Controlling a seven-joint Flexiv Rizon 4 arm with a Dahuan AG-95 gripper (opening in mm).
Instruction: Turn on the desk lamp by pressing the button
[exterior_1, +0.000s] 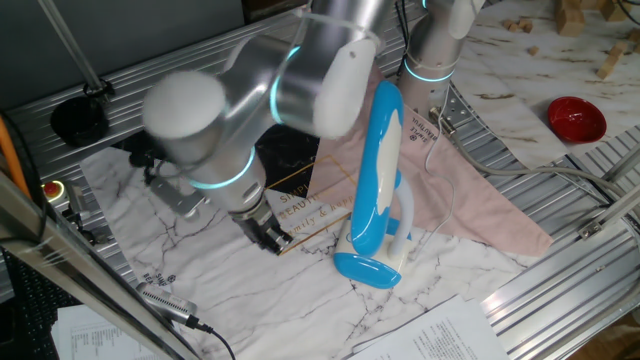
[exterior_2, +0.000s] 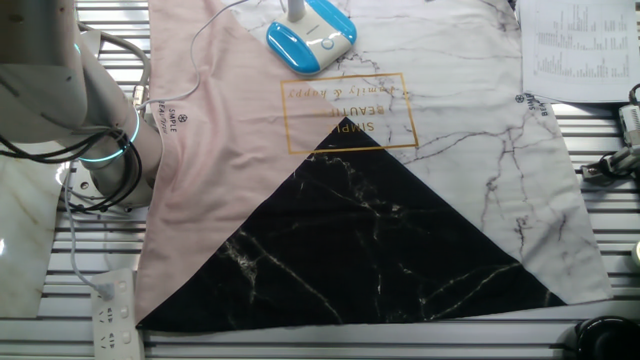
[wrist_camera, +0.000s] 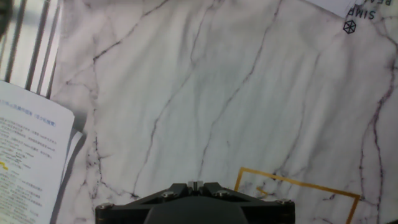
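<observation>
The desk lamp (exterior_1: 378, 170) stands upright on the marble-print mat (exterior_1: 200, 270), its long blue and white head leaning over its oval blue base (exterior_1: 368, 268). The other fixed view catches only that base (exterior_2: 310, 35) at the top edge, with a small button spot (exterior_2: 328, 42) on its white top. My gripper (exterior_1: 267, 236) hangs well above the mat, left of the lamp base and apart from it, by the gold printed frame (exterior_1: 310, 215). In the hand view the fingertips (wrist_camera: 194, 184) meet with nothing between them, shut, over bare marble print; the lamp is out of that view.
A red bowl (exterior_1: 575, 118) sits far right on another marble sheet. Printed papers (wrist_camera: 31, 162) lie by the mat's edge, and more papers (exterior_2: 580, 50) show in the other fixed view. The arm's base (exterior_2: 100, 130) and a white power strip (exterior_2: 112, 310) stand beside the mat.
</observation>
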